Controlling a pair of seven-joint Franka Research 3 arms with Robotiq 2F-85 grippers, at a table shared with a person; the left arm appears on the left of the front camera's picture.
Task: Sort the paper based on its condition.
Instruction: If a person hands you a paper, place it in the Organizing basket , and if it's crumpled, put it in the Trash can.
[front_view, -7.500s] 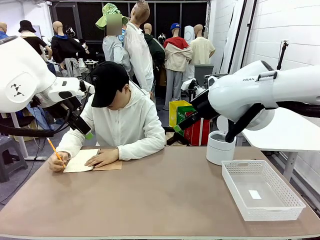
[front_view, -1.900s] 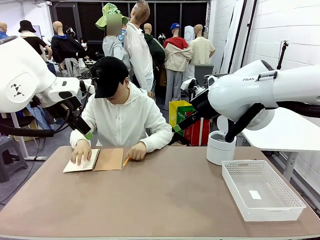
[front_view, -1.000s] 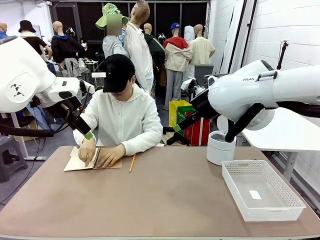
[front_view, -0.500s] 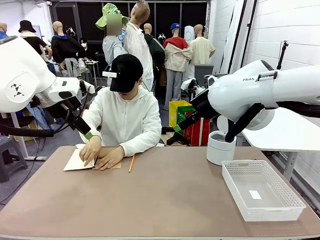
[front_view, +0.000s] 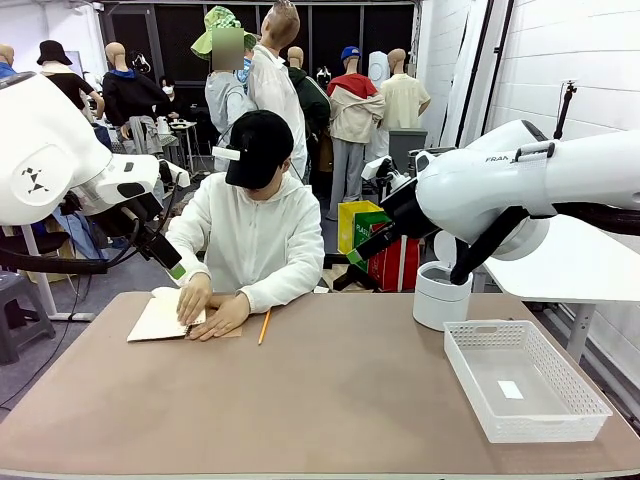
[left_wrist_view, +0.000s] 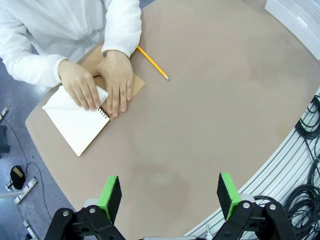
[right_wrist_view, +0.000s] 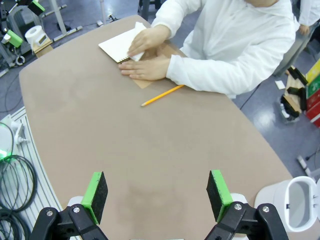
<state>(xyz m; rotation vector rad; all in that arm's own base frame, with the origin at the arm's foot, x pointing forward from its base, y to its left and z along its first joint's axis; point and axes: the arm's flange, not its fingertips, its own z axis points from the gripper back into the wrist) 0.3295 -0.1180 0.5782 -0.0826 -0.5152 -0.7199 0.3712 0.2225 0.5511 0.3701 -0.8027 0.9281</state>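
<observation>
the paper (left_wrist_view: 74, 121) lies at the far left edge of the table (front_view: 330, 400), as the white top sheet of an open notebook (left_wrist_view: 136, 85) in front of the person. one of the person's hands (left_wrist_view: 117, 80) presses on it, and one corner of the sheet curls up under the fingers. a yellow pencil (left_wrist_view: 152, 63) lies on the table just beside the notebook.

the left claw (left_wrist_view: 170, 195) is released, its green pads spread wide with nothing between them. it hangs above bare table, and the paper sits well apart from it, beyond its fingers and off to the upper left in its wrist view.

the right claw (right_wrist_view: 156, 195) is also released and empty, raised over the table. the paper is well apart from it too, past the pencil. a white basket (front_view: 490, 323) stands on the right side of the table.
</observation>
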